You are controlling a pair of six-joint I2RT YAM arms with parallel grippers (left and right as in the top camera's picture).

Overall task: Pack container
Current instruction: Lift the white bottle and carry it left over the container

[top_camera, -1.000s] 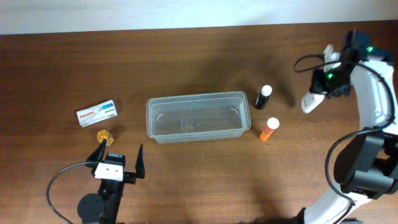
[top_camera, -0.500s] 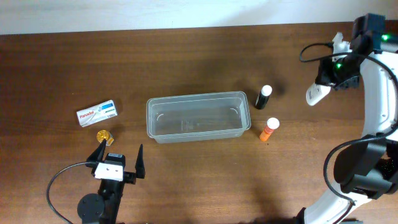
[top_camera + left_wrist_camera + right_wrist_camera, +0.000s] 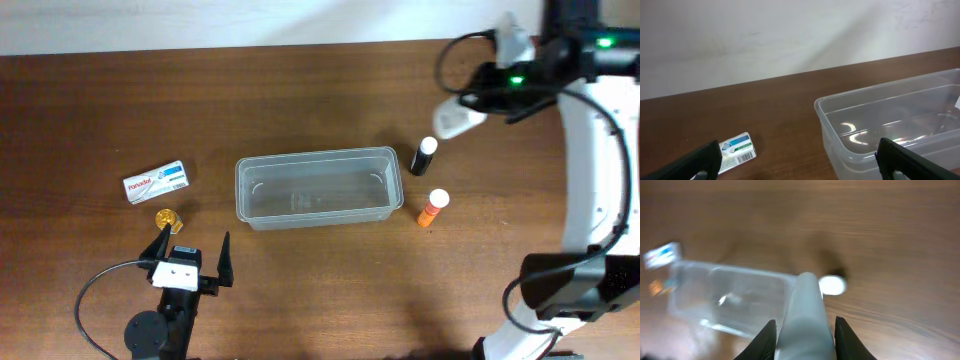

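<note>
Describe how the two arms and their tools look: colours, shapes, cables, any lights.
The left arm is black, with a white block behind the left tool, which has two black tapered fingers. A thin black cable loops beside it. The right arm has white links, black joints, green lights and a black looping cable. The right tool has black pointed fingers.

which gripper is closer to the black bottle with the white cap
Right. The right gripper, shut on a white tube, hangs close by the black bottle, on its far side. The left gripper sits open far off, near the container's opposite end.
</note>
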